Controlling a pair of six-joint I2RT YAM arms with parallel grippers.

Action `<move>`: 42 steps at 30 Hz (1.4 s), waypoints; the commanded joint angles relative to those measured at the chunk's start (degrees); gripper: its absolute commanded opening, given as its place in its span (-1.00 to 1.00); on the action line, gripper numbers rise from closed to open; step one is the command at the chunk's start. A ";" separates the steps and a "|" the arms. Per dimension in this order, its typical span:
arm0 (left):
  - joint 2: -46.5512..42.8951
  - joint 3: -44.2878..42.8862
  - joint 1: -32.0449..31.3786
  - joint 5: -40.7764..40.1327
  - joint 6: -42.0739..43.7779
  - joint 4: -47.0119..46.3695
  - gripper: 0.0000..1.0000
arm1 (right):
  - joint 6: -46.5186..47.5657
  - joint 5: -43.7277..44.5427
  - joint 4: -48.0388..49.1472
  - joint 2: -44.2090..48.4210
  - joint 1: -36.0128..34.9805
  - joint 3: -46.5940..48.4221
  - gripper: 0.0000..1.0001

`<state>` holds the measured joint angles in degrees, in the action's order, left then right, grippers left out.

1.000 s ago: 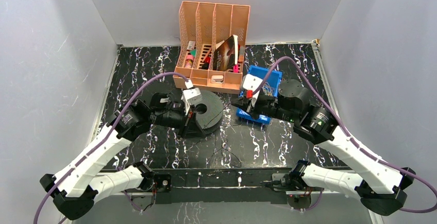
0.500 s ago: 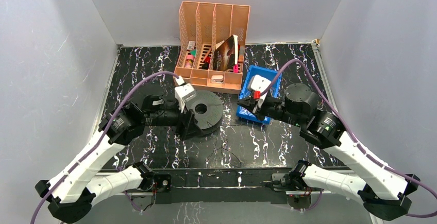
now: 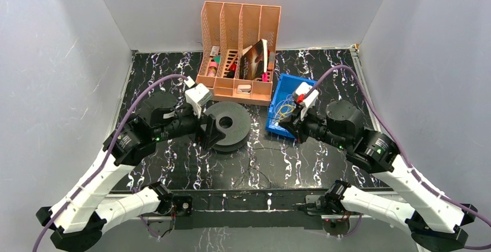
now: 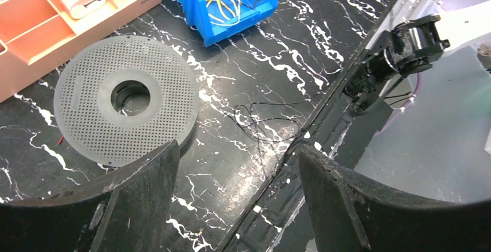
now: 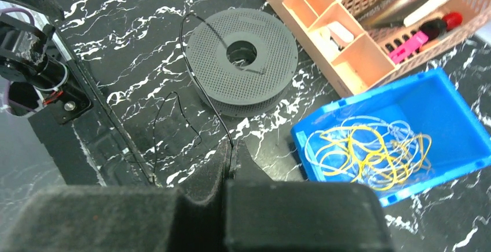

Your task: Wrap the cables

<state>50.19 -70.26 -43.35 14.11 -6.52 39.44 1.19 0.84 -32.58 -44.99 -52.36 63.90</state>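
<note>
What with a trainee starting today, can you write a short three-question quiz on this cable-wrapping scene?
1. True or false: the left gripper is open, with nothing between its fingers.
2. The bundled cables in the blue bin are mostly: A red, B yellow, C green.
3. Fill in: the right gripper pinches a thin cable coloured ____.
Key: 1 true; 2 B; 3 black.

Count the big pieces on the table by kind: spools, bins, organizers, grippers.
Spool: 1
Blue bin: 1
Peach organizer: 1
Grippers: 2, the left gripper open and the right gripper shut on a black cable
Total: 5
</note>
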 commanded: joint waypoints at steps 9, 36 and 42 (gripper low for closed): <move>5.34 1.38 -0.24 -5.28 -0.16 -2.63 0.48 | -17.76 17.29 -16.93 -0.53 0.22 18.84 -1.00; 38.84 4.98 -20.92 -55.42 -4.67 -6.69 0.87 | -32.12 24.86 -1.79 -0.65 2.53 -11.44 -1.00; 46.48 1.09 -23.13 -60.52 -4.58 -7.47 0.88 | -34.94 24.58 -1.35 2.62 4.00 -15.47 -1.00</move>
<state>94.70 -65.28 -65.41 -39.22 -10.22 31.79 -30.89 25.23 -37.28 -45.04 -49.10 49.65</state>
